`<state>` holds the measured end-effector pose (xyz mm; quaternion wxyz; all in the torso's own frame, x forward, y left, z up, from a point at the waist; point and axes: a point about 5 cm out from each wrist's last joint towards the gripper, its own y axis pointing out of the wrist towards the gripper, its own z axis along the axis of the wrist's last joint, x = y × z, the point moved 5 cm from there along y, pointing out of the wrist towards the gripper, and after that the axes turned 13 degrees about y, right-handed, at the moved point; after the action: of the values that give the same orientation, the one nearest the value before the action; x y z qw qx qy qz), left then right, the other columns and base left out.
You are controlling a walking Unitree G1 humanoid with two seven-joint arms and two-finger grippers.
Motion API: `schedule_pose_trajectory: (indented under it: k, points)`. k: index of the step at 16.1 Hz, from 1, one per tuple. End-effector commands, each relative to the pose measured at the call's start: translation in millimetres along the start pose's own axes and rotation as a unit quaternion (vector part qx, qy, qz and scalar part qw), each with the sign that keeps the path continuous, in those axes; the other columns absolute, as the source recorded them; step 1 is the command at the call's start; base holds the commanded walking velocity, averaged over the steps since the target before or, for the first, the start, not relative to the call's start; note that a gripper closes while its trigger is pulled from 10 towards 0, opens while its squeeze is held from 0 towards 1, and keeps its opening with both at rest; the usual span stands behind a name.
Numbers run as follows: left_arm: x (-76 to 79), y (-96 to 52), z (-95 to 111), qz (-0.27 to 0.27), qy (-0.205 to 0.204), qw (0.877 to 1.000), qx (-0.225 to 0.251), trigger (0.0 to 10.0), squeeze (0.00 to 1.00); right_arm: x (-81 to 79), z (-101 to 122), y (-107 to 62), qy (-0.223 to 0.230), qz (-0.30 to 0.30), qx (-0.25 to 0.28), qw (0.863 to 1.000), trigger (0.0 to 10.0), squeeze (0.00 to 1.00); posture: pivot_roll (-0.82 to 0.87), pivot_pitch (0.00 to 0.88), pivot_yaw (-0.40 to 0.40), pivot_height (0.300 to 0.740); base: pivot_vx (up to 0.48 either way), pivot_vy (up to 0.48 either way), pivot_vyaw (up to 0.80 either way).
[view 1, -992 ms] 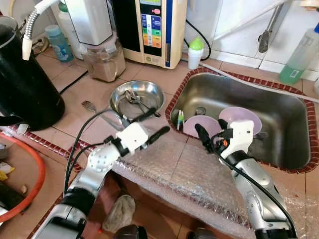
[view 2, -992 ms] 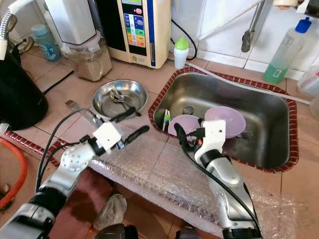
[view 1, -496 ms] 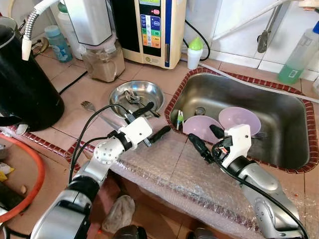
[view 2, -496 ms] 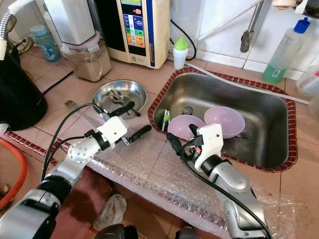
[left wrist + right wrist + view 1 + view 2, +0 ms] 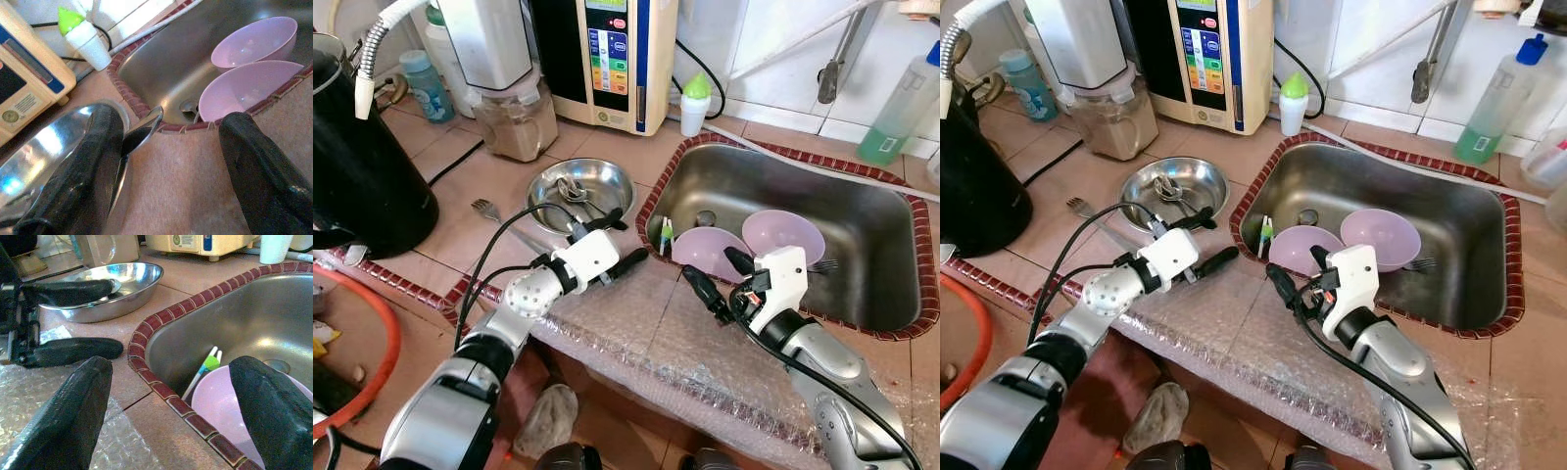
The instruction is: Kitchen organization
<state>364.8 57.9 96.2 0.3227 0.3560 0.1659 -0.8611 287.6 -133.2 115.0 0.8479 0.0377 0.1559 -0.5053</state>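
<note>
Tiled counter (image 5: pixel 607 147) runs along the wall, with a steel sink (image 5: pixel 862 225) sunk into it and bubble wrap (image 5: pixel 646 333) over its front edge. Two purple bowls (image 5: pixel 783 233) lie in the sink, a steel bowl (image 5: pixel 582 188) of utensils beside it. The left gripper (image 5: pixel 619 241) hovers at the steel bowl's near rim, fingers wide and empty; the right gripper (image 5: pixel 717 275) hangs at the sink's edge, equally spread. Sorting looks barely begun; next, one gripper probably must reach in and close on a bowl.
</note>
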Motion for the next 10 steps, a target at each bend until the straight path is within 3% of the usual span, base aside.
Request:
schedule_pose_trajectory:
  k: [1,10]
  points:
    - [-1.7,0.7,1.2,-0.013,0.012,1.000,0.004,0.0,0.00,-5.5,3.0,0.0,-0.008,0.011,0.001,1.000,10.0,0.00,-0.21,0.059,0.071,0.740,0.000,0.000,0.00]
    - [-5.6,1.5,1.2,-0.007,0.017,1.000,0.007,0.0,0.00,-5.8,0.2,1.7,-0.010,0.005,0.001,1.000,10.0,0.00,-0.21,0.052,0.072,0.740,0.000,0.000,0.00]
